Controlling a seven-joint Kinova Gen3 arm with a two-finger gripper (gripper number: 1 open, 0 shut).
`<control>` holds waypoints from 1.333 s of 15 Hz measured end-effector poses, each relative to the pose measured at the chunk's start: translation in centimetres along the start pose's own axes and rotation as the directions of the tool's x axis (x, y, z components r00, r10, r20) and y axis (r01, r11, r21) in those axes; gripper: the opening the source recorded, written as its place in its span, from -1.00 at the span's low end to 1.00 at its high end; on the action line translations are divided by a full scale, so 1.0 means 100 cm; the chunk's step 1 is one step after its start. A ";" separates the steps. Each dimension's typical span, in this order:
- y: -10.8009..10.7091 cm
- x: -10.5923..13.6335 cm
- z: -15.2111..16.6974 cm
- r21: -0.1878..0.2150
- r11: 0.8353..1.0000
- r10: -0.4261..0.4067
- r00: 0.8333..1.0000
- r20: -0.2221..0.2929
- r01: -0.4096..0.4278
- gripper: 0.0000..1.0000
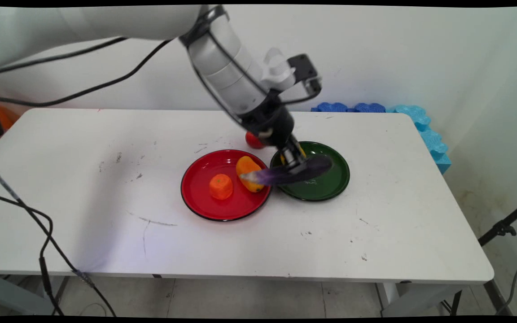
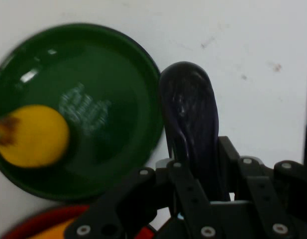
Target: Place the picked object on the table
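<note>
Nearest the hand camera we see the black gripper (image 2: 200, 186) with its two fingers clenched around a dark purple eggplant (image 2: 189, 119), which sticks out lengthwise beyond the fingertips. In the main view the eggplant (image 1: 295, 172) hangs level, lifted off the table, its body spanning the gap between the two plates: one end over the green plate (image 1: 330, 188), the other reaching across the rim of the red plate (image 1: 200, 197).

Just beyond the hand, a yellow fruit (image 2: 33, 135) lies in the green plate, near the rim. On the red plate sit an orange carrot piece (image 1: 221, 186) and an orange fruit (image 1: 247, 168) that the eggplant's tip overlaps in the picture; we cannot tell whether they touch. A red tomato (image 1: 253, 140) lies on the table behind the plates, partly hidden by the wrist.

To carry this well, we judge the grasp should stay firm and the eggplant level, clear of both rims and of the orange fruit.
</note>
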 end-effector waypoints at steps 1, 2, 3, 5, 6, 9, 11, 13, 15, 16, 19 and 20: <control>0.005 -0.007 0.001 -0.009 1.000 0.005 1.000 0.009 -0.005 -1.00; 0.009 -0.012 0.003 -0.014 1.000 0.009 1.000 0.014 -0.008 -1.00; 0.013 -0.019 0.006 -0.022 1.000 0.013 1.000 0.022 -0.012 -1.00; 0.020 -0.034 0.016 -0.035 0.999 0.020 0.999 0.037 -0.019 -1.00; 0.022 -0.040 0.021 -0.040 0.999 0.023 0.999 0.043 -0.021 -1.00; 0.026 -0.058 0.042 -0.057 0.998 0.027 0.998 0.052 -0.025 -1.00; 0.029 -0.066 0.056 -0.067 0.997 0.030 0.998 0.047 -0.027 -1.00; 0.031 -0.071 0.069 -0.077 0.997 0.031 0.999 0.039 -0.028 -1.00; 0.034 -0.075 0.079 -0.086 0.996 0.028 0.999 0.034 -0.025 -1.00; 0.036 -0.077 0.084 -0.090 0.996 0.027 0.999 0.032 -0.024 -1.00; 0.039 -0.081 0.096 -0.098 0.995 0.024 0.999 0.027 -0.021 -1.00; 0.040 -0.083 0.099 -0.099 0.995 0.021 0.999 0.025 -0.019 -1.00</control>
